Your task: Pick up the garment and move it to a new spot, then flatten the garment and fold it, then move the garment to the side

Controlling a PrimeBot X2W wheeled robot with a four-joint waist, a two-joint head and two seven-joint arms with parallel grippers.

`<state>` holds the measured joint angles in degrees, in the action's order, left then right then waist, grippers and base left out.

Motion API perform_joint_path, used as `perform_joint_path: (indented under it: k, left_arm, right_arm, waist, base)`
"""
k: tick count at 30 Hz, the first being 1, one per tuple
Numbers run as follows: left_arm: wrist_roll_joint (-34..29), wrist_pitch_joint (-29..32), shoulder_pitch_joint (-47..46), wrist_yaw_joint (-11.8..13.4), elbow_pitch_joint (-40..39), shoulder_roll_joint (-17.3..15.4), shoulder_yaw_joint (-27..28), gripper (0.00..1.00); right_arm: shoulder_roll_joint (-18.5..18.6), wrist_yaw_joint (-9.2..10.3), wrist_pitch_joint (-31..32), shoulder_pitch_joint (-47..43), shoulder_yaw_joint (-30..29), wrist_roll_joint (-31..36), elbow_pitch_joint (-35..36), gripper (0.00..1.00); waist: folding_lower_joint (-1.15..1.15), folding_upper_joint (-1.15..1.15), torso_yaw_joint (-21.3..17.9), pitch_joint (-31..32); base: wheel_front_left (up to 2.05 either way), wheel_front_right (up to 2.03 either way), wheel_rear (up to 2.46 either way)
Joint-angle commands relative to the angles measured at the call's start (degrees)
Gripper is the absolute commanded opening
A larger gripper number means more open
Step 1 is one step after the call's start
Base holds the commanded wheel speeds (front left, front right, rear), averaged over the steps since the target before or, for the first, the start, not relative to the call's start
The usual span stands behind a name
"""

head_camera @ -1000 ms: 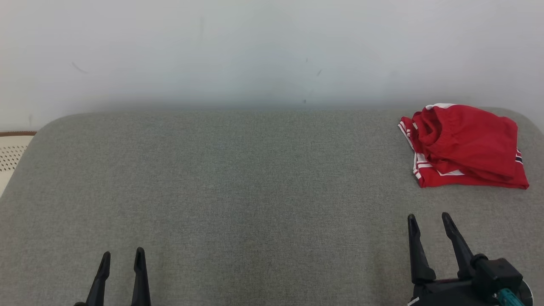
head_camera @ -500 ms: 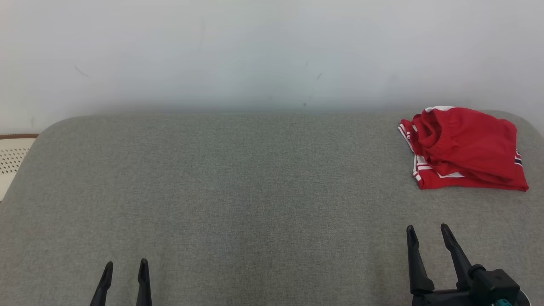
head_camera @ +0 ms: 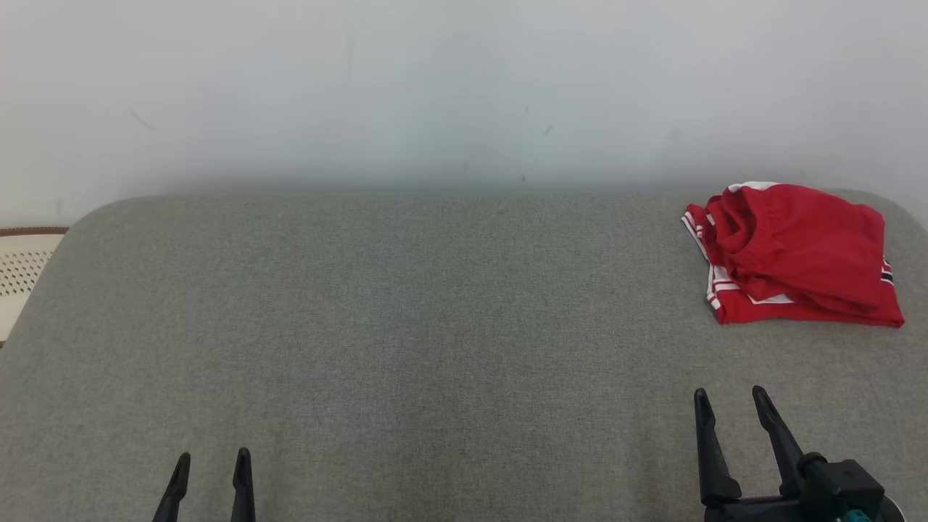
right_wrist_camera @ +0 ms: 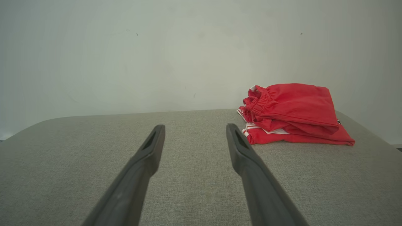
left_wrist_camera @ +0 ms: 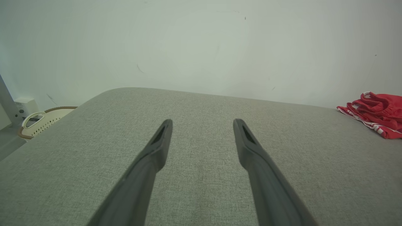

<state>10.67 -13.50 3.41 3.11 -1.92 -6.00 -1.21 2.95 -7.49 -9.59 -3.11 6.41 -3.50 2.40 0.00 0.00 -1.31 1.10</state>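
Garment [head_camera: 794,254] sat loosely bunched at the far right corner of the grey padded surface [head_camera: 406,326], ahead and slightly right of the right pincer [head_camera: 729,397], long axis running left-right, far from the left pincer [head_camera: 212,458]; both pincers gaped wide, holding nothing.

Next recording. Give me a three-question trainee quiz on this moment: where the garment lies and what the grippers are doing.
1. True or false: the right gripper is shut on the red garment.
2. In the head view, where on the grey cushion does the red garment lie? A: near left corner. B: far right corner. C: centre.
3. Fill in: of the left gripper and the right gripper, the one nearer the red garment is the ___ one.

Key: 1 false, its jaws stand open, apart from the cloth; 2 B; 3 right.
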Motion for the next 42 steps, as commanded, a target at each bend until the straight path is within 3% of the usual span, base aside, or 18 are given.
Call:
perform_joint_path:
  k: [1, 16, 17, 21, 42]
  left_arm:
    - [0.20, 0.07, 0.54, 0.07, 0.17, -0.28, 0.06, 1.00]
    - [1.28, 0.27, 0.90, 0.78, 0.36, -0.66, 0.16, 1.00]
    - [0.98, 0.35, 0.08, 0.58, 0.15, -0.31, 0.13, 0.00]
    - [1.30, 0.45, 0.00, 0.46, 2.23, 0.29, 0.18, 0.00]
    - [23.07, 2.41, -8.72, -2.54, 11.56, 1.03, 0.67, 0.00]
  right_arm:
    - [-0.13, -0.01, -0.07, -0.44, -0.09, -0.04, -0.10, 1.00]
    - [-0.13, -0.01, -0.40, -0.77, 0.33, -0.72, -0.75, 1.00]
    - [-0.01, 0.00, -0.09, -0.04, 0.24, -0.33, -0.75, 0.00]
    - [0.01, 0.00, 0.10, -0.21, 0.21, -0.70, -2.77, 0.00]
    - [1.33, 0.00, 6.37, 10.50, -3.85, -24.58, -14.37, 0.00]
  waist:
    - [0.00, 0.00, -0.05, -0.02]
    - [0.00, 0.00, -0.27, -0.02]
    - [0.00, 0.00, -0.27, -0.01]
    - [0.00, 0.00, -0.27, -0.03]
    - [0.00, 0.00, 0.03, -0.51]
  base:
    - [0.00, 0.00, 0.00]
    - [0.00, 0.00, 0.00]
    - [0.00, 0.00, 0.00]
    - [0.00, 0.00, 0.00]
    - [0.00, 0.00, 0.00]
